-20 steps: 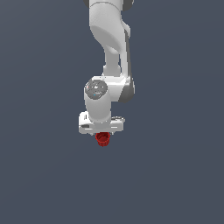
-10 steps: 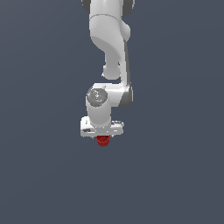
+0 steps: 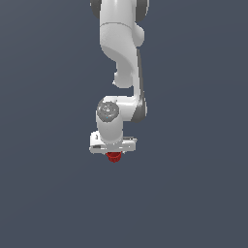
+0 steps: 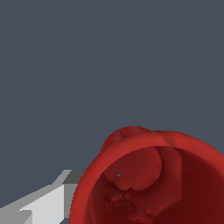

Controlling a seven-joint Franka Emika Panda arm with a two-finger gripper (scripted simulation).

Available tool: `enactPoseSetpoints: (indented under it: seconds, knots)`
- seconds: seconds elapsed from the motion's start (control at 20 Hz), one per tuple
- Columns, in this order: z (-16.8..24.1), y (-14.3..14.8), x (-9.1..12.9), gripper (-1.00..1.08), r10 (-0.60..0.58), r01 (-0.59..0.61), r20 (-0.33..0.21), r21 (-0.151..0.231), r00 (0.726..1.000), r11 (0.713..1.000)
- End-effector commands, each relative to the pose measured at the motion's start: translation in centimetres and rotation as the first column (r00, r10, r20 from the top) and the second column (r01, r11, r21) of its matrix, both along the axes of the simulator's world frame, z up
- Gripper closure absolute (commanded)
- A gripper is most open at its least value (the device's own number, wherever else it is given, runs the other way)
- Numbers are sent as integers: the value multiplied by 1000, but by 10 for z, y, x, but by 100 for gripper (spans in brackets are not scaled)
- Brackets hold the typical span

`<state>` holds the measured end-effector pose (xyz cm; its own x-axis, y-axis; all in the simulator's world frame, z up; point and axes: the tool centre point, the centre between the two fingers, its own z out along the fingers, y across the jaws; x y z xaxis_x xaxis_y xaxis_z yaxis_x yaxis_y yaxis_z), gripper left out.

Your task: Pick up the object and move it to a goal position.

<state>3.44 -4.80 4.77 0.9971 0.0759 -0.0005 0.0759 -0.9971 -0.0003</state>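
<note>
A: Where's the cup (image 4: 153, 183) relative to the tool (image 3: 113, 151)?

B: Right under it, touching. In the wrist view the red rim sits hard against the camera with a white finger (image 4: 39, 205) beside its wall. I judge the tool clamped on the cup.

A: And from farther off?

B: The exterior view shows only the cup's lower part (image 3: 114, 156) poking out beneath the tool, its axis roughly along the tool's. No goal mark shows, so the direction of travel can't be told.
</note>
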Motion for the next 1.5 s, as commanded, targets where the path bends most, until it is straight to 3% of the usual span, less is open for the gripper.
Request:
enactPoseSetpoints:
  seconds: [0.0,0.75,1.45]
  knots:
    - [-1,0,0,108,0,0,0,0,1000,1000]
    - [12,5,-10,108,0,0,0,0,1000,1000]
    - [83,36,-69,108,0,0,0,0,1000,1000]
